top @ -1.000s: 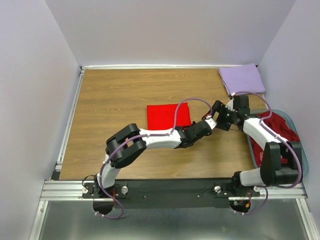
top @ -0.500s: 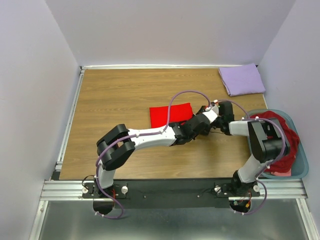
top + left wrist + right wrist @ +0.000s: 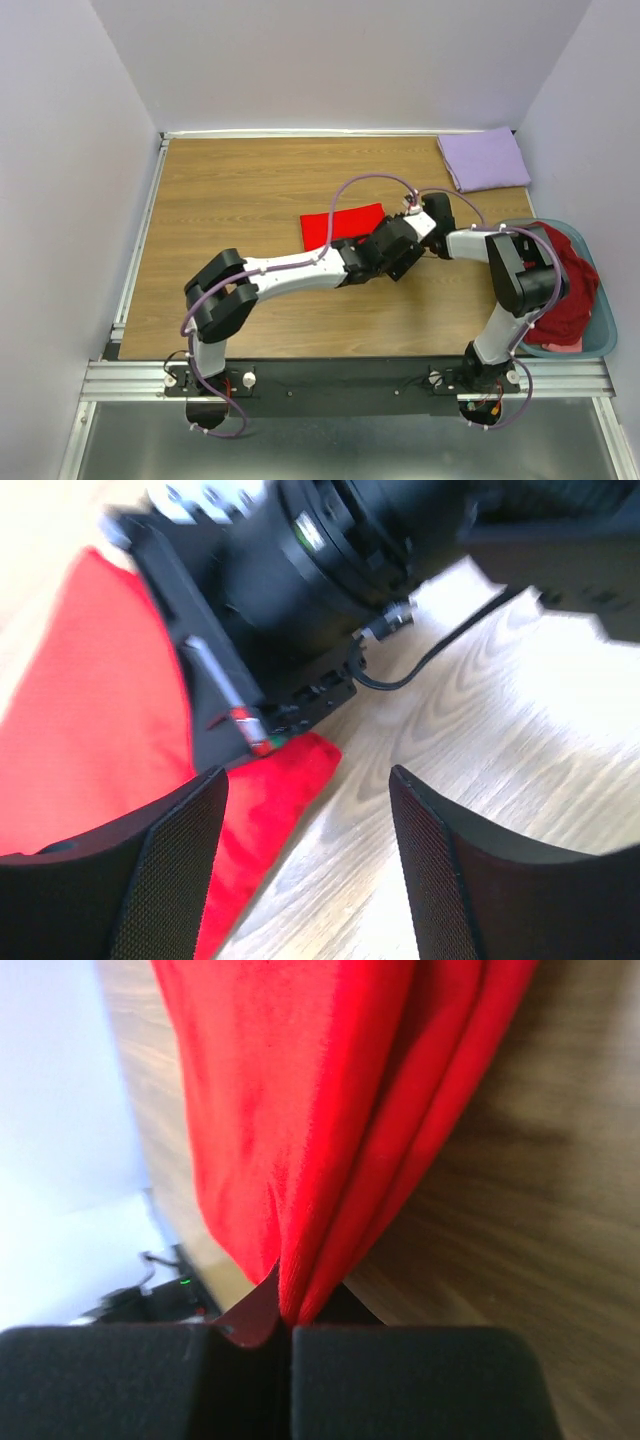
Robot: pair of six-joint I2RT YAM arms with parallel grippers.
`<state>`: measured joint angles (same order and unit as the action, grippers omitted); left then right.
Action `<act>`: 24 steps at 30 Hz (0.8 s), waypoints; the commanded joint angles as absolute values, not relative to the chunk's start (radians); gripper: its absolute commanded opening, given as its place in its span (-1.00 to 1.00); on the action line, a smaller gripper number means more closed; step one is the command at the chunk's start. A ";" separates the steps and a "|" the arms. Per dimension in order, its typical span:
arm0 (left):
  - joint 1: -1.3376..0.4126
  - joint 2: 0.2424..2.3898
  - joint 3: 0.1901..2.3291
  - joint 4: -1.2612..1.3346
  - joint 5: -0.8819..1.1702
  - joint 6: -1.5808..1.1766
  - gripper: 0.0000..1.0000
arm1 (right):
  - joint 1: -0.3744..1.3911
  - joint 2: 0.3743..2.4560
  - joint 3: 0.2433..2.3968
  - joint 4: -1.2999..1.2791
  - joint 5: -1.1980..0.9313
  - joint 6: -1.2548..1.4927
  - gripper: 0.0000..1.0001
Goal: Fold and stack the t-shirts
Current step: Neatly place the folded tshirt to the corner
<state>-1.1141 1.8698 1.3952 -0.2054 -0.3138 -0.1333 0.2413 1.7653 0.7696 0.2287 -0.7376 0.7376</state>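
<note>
**Item: bright red t-shirt** (image 3: 335, 225). Folded flat, lying centre of the overhead frame on the wooden table (image 3: 230, 190). Long axis runs left to right, tilted slightly up toward the right.

**Hold:** right gripper (image 3: 288, 1345) is clamped on the shirt's right-hand edge. In the right wrist view the cloth gathers into pleats between its closed pads.

**Adjacent:** left gripper (image 3: 305, 875) has its jaws spread and grasps nothing. It sits just beside the same edge, with the shirt's corner (image 3: 300, 765) and bare wood between its fingers (image 3: 170, 880).

**Key relation:** the shirt extends leftward in the frame from both grippers. Both are at its right edge, and only the right one has it.

**Other stock:**
- Lavender t-shirt (image 3: 485, 158), folded, upper right corner of the table.
- Maroon t-shirts (image 3: 570, 285), heaped in the teal basket (image 3: 605, 340), right edge of the frame.

**Markings:** no brand, label or legible writing seen.
</note>
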 commanded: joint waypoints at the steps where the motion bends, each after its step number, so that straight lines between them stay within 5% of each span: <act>1: -1.049 1.732 1.456 -0.247 -0.259 -0.166 0.56 | 0.245 1.744 0.859 0.057 -0.635 0.574 -0.99; 7: -0.847 1.580 1.474 -0.377 -0.245 -0.160 0.72 | 0.247 1.790 1.067 -0.222 -0.392 0.321 -0.99; 16: -0.499 1.379 1.139 -0.290 -0.314 -0.230 0.93 | 0.242 1.925 1.400 -0.479 0.159 -0.027 -0.99; 24: -0.469 1.410 1.026 -0.291 -0.406 -0.253 0.96 | 0.170 2.055 1.618 -0.480 0.443 -0.245 -0.99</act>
